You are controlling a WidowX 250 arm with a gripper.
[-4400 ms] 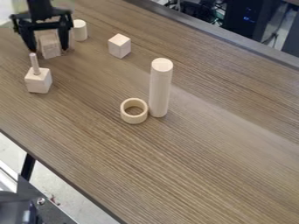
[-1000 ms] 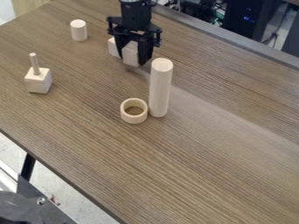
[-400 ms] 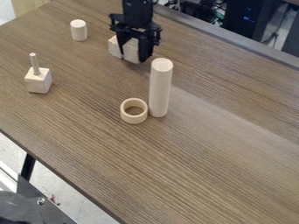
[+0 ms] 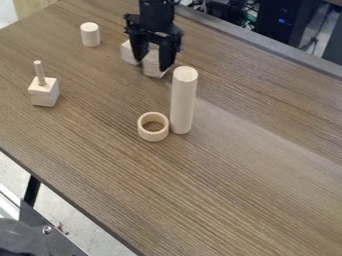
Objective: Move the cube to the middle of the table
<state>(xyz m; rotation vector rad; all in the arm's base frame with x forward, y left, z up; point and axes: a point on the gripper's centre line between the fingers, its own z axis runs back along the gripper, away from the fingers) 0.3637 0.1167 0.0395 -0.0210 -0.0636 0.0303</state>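
Observation:
The gripper (image 4: 152,64) hangs over the upper middle of the table (image 4: 220,190), its fingers apart and open. A pale wooden cube (image 4: 153,68) sits below and between the fingertips, its top partly hidden by them. Its lower part reaches below the fingertips, and it appears to rest on the table. Just left of it and a little farther back is a second wooden cube (image 4: 128,53), partly covered by the left finger.
A tall wooden cylinder (image 4: 183,102) stands close in front to the right, with a wooden ring (image 4: 153,127) beside its base. At left is a block with a peg (image 4: 44,92); a short cylinder (image 4: 90,35) stands farther back.
From the upper left, the gripper and a cube have moved right to beside the second cube. Since the last earlier frame, the fingers have spread slightly and the cube sits lower between them.

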